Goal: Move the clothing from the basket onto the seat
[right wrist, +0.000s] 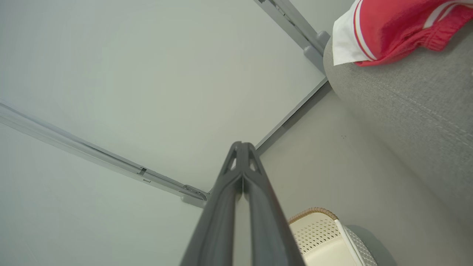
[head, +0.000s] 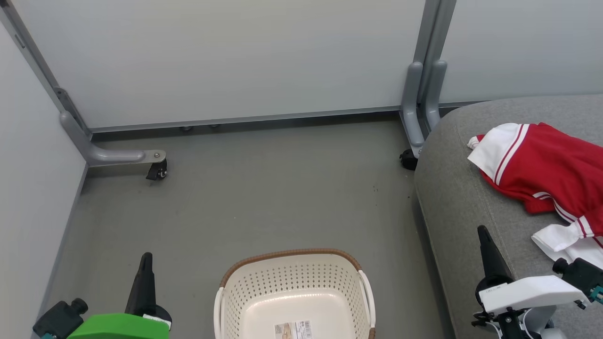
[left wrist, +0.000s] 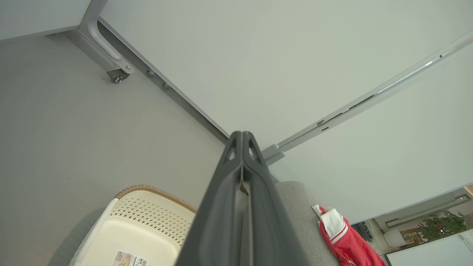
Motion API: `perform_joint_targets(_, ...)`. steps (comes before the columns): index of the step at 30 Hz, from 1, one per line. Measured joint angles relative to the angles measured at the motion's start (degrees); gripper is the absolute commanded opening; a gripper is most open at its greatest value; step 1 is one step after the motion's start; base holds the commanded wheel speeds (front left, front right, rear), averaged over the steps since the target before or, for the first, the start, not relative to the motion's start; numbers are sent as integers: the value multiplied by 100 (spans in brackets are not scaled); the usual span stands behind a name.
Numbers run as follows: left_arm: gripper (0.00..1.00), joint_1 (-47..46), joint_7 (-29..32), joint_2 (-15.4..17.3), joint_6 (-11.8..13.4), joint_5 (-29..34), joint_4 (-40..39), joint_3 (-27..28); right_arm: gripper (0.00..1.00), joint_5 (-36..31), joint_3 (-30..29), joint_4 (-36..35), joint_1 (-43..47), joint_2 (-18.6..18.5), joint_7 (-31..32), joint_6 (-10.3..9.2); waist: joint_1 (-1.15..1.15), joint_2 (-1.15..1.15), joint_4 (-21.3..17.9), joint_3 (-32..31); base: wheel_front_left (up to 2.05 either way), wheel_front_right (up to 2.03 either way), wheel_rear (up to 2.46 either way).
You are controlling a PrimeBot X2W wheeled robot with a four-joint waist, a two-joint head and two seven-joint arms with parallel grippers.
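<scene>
Head view: the clothing (head: 541, 174) lies on the seat (head: 457, 202) at 3 o'clock, well apart from the basket (head: 287, 256), which stands on the floor (head: 259, 197) at 6 o'clock. What you can see of the basket's inside is bare down to the label (head: 293, 329). Its near part is cut off by the frame, so I'd judge the job done or nearly so, not certain.

Left gripper (head: 147, 259) at 7 o'clock: jaws pressed together, nothing in them. Right gripper (head: 481, 231) at 4 o'clock, seen against the seat's edge: same, jaws closed flat & empty. Both wrist views agree, no cloth btw the fingers.

Handling, if you need to shift it: soft, light, limp fabric. It'll sag & trail, won't break. Pinch a bunched fold or the thick elastic hem, not 1 flat layer. Can't tell where 1 garment ends & the next starts, so 1 pull may drag both.

Lie: the heap's long axis runs approx 10 o'clock to 4 o'clock in head view. The white striped panel points to 10 o'clock, toward the seat's rounded edge. The other white end sits at 4 o'clock, near the right gripper's wrist.
</scene>
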Motion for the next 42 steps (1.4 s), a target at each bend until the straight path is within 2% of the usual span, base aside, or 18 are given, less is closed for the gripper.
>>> perform_joint_targets(22,0,-294,346,5,-3,-1367,98,191,0,1424,-167,181,-258,-15,337,-4,0,0,-48,78,0,0,0)
perform_joint_targets(42,0,-531,619,4,-5,-2353,198,361,0,2474,-311,318,-464,-14,619,-5,0,0,-91,148,0,0,0)
